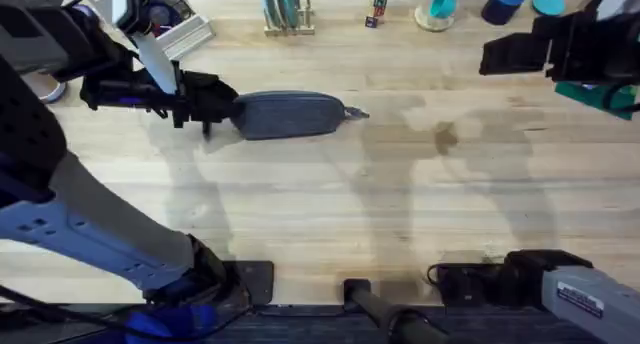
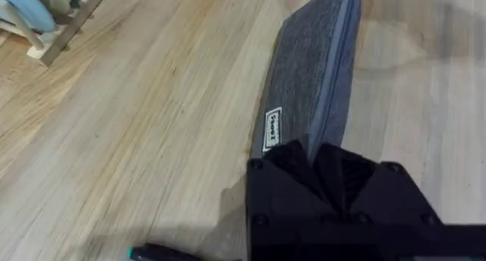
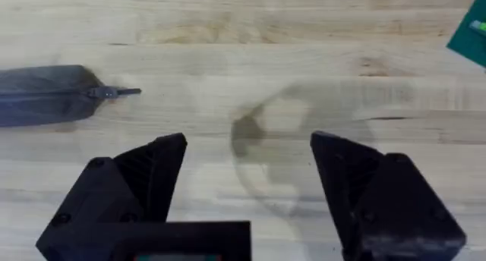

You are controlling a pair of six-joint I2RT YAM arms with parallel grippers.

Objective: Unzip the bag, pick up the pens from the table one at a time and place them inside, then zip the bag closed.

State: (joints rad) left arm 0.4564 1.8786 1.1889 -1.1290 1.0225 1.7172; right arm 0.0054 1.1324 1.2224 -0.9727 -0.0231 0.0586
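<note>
- The grey-blue bag [image 1: 289, 115] lies lengthwise on the pale wooden tabletop [image 1: 330, 209], left of centre toward the far side, its zipper run closed along the top.
- The small pull tab [image 1: 357, 113] juts from the bag's right end and rests on the wood.
- The left gripper [image 1: 222, 102] reaches in from the left and meets the bag's left end; in the left wrist view its black jaws are pinched on that end of the fabric, close to a small white label [image 2: 272, 129].
- A dark pen with a teal tip [image 2: 156, 253] lies on the wood just beside the left gripper.
- The right gripper [image 3: 247, 177] hovers over bare wood well to the right of the bag, its jaws spread wide with nothing between them.
</note>
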